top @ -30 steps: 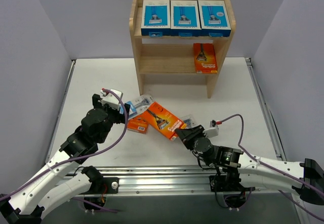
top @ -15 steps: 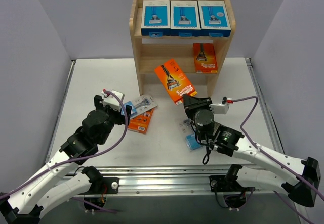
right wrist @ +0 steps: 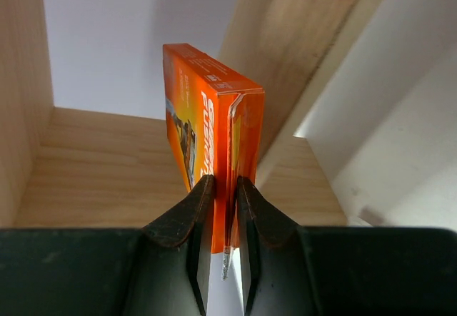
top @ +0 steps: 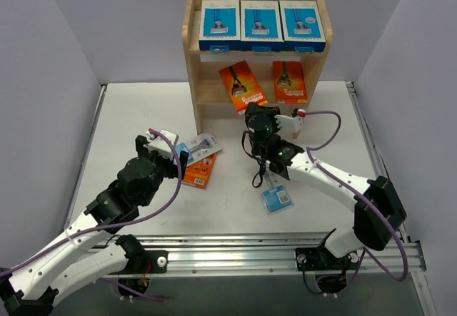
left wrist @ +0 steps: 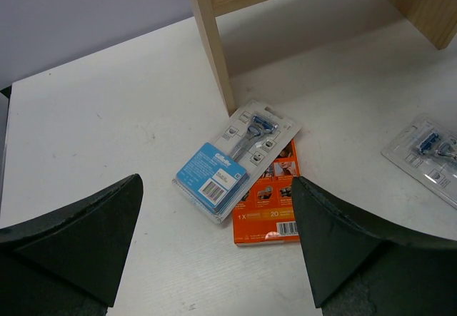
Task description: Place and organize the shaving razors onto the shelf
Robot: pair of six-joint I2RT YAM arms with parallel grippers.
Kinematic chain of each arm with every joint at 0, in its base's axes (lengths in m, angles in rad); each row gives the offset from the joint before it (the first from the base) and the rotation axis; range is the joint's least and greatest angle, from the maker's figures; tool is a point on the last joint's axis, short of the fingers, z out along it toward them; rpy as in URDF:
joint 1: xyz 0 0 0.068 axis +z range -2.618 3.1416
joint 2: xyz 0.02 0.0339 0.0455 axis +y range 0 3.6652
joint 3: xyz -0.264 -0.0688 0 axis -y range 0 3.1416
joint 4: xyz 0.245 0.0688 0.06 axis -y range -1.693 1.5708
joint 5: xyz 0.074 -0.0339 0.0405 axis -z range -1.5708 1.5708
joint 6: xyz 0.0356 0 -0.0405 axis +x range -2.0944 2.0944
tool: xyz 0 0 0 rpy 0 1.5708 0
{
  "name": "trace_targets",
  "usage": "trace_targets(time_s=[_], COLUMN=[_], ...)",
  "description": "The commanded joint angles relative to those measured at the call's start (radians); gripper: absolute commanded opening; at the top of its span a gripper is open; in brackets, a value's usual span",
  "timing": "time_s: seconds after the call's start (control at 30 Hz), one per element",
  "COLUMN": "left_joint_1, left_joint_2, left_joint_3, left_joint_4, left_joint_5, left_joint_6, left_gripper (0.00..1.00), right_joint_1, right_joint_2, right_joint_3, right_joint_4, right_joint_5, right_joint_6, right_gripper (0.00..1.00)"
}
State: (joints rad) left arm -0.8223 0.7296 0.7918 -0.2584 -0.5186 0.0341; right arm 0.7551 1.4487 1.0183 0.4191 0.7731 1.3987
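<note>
At the middle tier of the shelf (top: 213, 92), an orange razor box (right wrist: 207, 116) is clamped edge-on in your right tool (right wrist: 221, 212), tilted, just beside a second orange box (top: 288, 82). Your left tool (left wrist: 214, 248) hangs, fingers wide apart, over a blister pack (left wrist: 232, 162) on the worktop (left wrist: 107, 130).

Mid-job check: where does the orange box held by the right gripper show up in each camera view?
Top external: the held orange box, tilted, at the middle tier of the shelf, left of a second orange box.
Left wrist: not in it; the flat orange pack there is another.
Right wrist: centre, edge-on, in the right gripper.
Shared landmark: the shelf, seen in all three.
</note>
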Motion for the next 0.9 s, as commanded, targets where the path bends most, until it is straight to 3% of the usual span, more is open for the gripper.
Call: trace_targets(time_s=[0.0,0.37,0.87], left_joint_1=[-0.012,-0.046,-0.064], left_joint_2=[-0.015,-0.018,-0.016], left_joint_3=[0.004,-0.003,-0.006], left_joint_4=[0.047,0.054,0.056], left_joint_5=[-0.029,-0.044,-0.055], left_joint_6=[-0.003,0.009,0.013], left_gripper=[0.94,0.94,0.94], right_joint_1=[-0.014,-0.016,-0.045], right_joint_2=[0.047,0.190,0.193], right_joint_3=[0.101,0.198,0.187], right_joint_4=[0.116,0.030,-0.114], right_joint_5=[0.064,0.163,0.229], right_joint_6=[0.055,0.232,0.407], right_gripper=[0.00,0.00,0.00])
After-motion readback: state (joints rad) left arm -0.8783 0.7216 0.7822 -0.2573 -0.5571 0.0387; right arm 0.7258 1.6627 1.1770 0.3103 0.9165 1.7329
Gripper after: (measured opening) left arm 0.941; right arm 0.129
